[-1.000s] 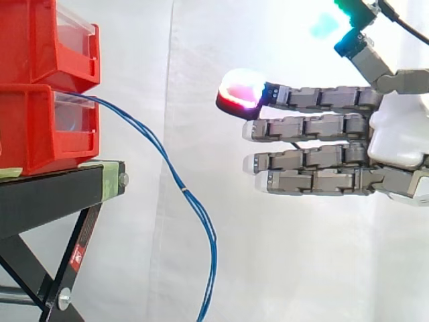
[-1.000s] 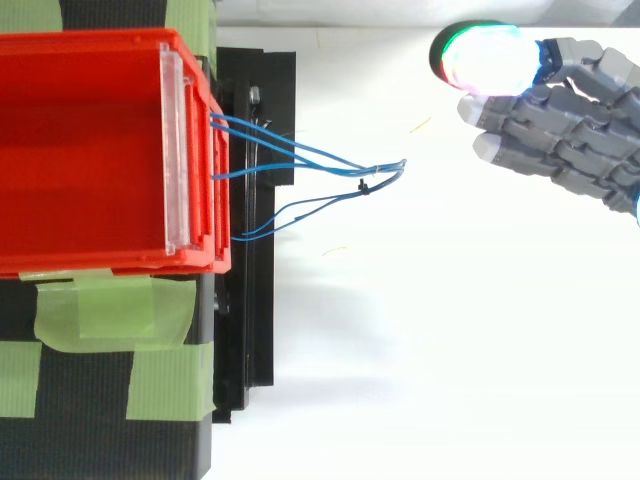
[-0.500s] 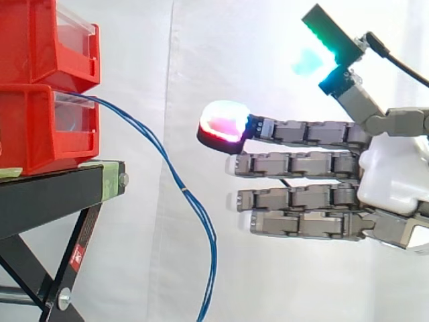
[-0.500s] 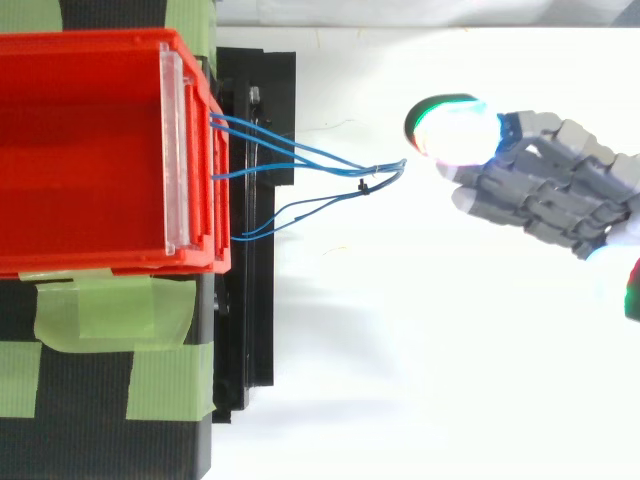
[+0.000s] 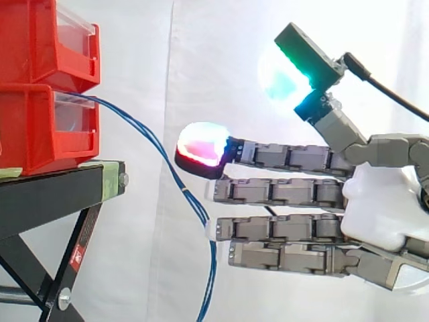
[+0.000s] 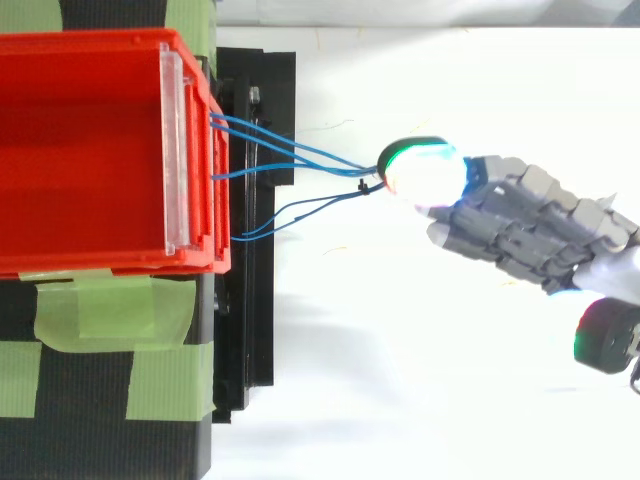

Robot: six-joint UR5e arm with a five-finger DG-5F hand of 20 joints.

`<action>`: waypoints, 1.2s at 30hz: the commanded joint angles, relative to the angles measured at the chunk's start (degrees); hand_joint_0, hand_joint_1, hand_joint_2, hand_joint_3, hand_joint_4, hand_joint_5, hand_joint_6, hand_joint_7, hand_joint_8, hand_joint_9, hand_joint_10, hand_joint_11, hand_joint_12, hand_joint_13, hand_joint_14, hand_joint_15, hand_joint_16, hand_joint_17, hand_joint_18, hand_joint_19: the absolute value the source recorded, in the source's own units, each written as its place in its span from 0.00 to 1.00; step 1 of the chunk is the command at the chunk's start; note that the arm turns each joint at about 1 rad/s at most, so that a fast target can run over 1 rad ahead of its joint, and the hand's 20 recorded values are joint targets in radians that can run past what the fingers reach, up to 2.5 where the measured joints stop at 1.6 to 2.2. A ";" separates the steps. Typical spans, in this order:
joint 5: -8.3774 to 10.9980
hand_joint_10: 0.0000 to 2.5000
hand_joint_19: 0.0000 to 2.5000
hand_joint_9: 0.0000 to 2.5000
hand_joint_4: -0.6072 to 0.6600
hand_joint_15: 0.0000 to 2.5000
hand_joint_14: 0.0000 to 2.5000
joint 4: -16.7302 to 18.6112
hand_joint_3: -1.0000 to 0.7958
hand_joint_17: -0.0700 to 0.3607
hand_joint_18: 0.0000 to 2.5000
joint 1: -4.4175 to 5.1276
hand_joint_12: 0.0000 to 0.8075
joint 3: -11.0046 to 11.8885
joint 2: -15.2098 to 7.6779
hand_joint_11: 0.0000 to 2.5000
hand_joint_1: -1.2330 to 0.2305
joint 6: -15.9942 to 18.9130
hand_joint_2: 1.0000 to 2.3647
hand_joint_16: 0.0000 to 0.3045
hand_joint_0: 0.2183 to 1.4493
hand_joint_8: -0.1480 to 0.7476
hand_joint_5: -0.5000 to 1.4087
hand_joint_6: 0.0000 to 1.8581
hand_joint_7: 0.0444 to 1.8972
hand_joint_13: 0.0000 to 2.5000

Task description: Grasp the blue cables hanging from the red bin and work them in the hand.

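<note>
Thin blue cables (image 5: 155, 151) run out of the lower red bin (image 5: 40, 127) and droop in a long loop past the black stand (image 5: 60, 191). From above, the blue cables (image 6: 300, 155) fan out of the red bin (image 6: 90, 150) and meet at a small tie. My hand (image 5: 375, 215) reaches in from the right, fingers straight and level, thumb raised above them. Its fingertips (image 5: 200, 146) have arrived at the hanging loop, the glowing top pad right at the cables. Nothing is held.
A second red bin (image 5: 47, 40) is stacked on the lower one. Green tape strips (image 6: 110, 310) hold the bins on the black stand. A white curtain hangs behind, and a white floor lies below the cables.
The hand has moved left and slightly down, from well clear of the cables to its fingertips reaching the loop. The thumb has come further into view. The cables hang as before.
</note>
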 commanded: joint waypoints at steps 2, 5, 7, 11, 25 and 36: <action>-0.11 0.00 0.09 0.08 0.66 0.10 0.00 -2.40 0.04 0.52 0.00 1.24 0.45 0.82 -0.62 0.05 0.46 -0.37 0.00 0.22 0.48 0.38 0.17 0.00 0.35 0.00; -0.55 0.00 0.08 0.08 0.66 0.09 0.00 -4.16 0.04 0.52 0.00 1.59 0.45 0.82 -0.62 0.05 0.46 0.34 0.00 0.22 0.48 0.38 0.17 0.00 0.35 0.00; -1.43 0.00 0.09 0.08 0.66 0.09 0.00 -6.00 0.04 0.52 0.00 2.12 0.45 0.82 -0.62 0.05 0.46 1.30 0.00 0.22 0.48 0.38 0.17 0.00 0.36 0.00; -3.18 0.00 0.08 0.08 0.66 0.09 0.00 -10.66 0.05 0.52 0.00 2.74 0.45 0.82 -0.62 0.05 0.46 4.64 0.00 0.22 0.48 0.38 0.17 0.00 0.35 0.00; 7.36 0.00 0.09 0.08 0.66 0.09 0.00 -14.88 0.05 0.52 0.00 2.91 0.45 0.82 -0.53 0.05 0.46 17.48 0.00 0.22 0.48 0.38 0.18 0.00 0.36 0.00; 10.61 0.00 0.09 0.08 0.66 0.09 0.00 -19.54 0.05 0.52 0.00 2.74 0.45 0.74 -0.53 0.06 0.46 30.66 0.00 0.22 0.48 0.39 0.18 0.00 0.36 0.00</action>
